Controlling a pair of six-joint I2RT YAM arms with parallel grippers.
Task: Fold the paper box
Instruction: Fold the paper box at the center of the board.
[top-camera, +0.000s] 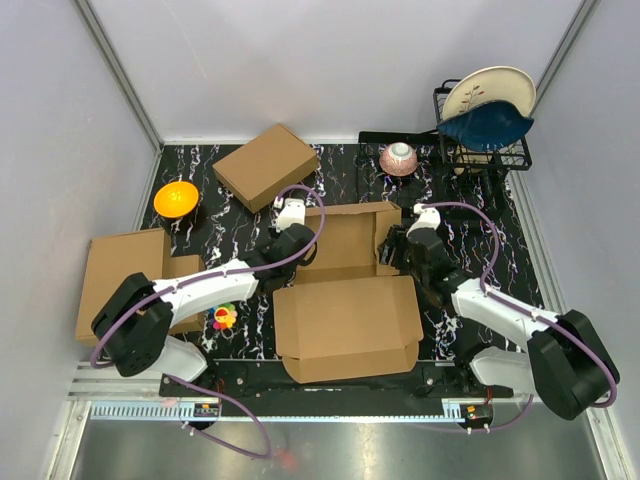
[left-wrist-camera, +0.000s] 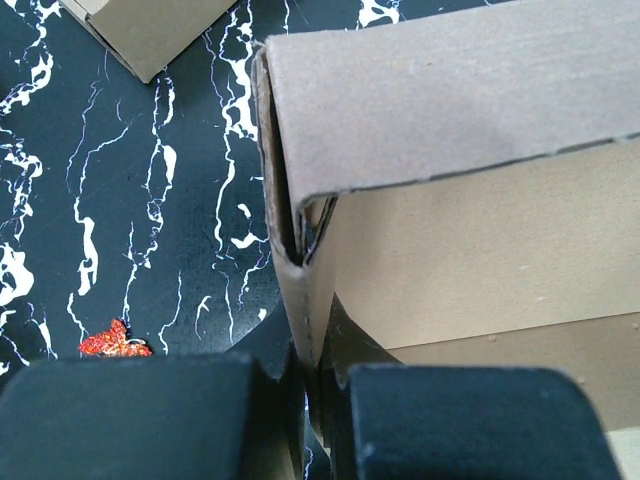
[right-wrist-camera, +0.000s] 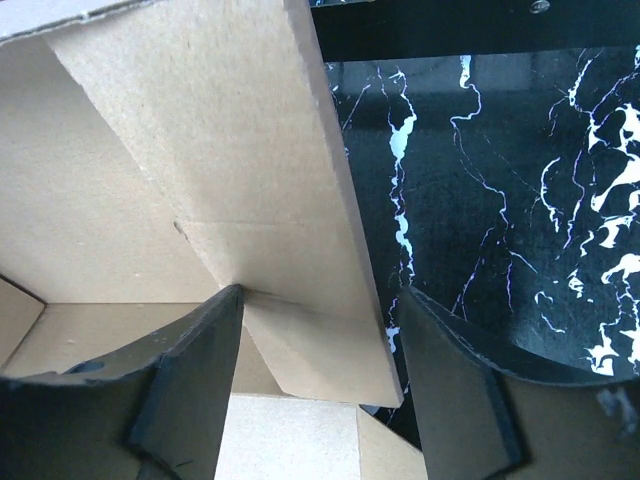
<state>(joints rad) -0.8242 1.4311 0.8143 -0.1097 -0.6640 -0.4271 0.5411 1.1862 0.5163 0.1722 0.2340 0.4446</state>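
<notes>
The paper box (top-camera: 346, 322) lies in the middle of the table, its big lid panel flat toward the arms and its tray part with raised walls behind. My left gripper (top-camera: 297, 243) is at the tray's left wall. In the left wrist view its fingers (left-wrist-camera: 315, 378) are shut on the doubled-over cardboard wall (left-wrist-camera: 300, 270). My right gripper (top-camera: 396, 250) is at the tray's right side. It stands open around a tilted side flap (right-wrist-camera: 250, 170): the left fingertip (right-wrist-camera: 225, 305) touches the flap, and the right fingertip (right-wrist-camera: 420, 310) stands apart over the black table.
A smaller compact brown box (top-camera: 265, 165) sits at the back left, an orange bowl (top-camera: 176, 198) beside it. Flat cardboard (top-camera: 122, 272) lies at the left edge, with a small colourful toy (top-camera: 224, 317) near it. A small bowl (top-camera: 398, 158) and a dish rack (top-camera: 487, 148) with plates stand at the back right.
</notes>
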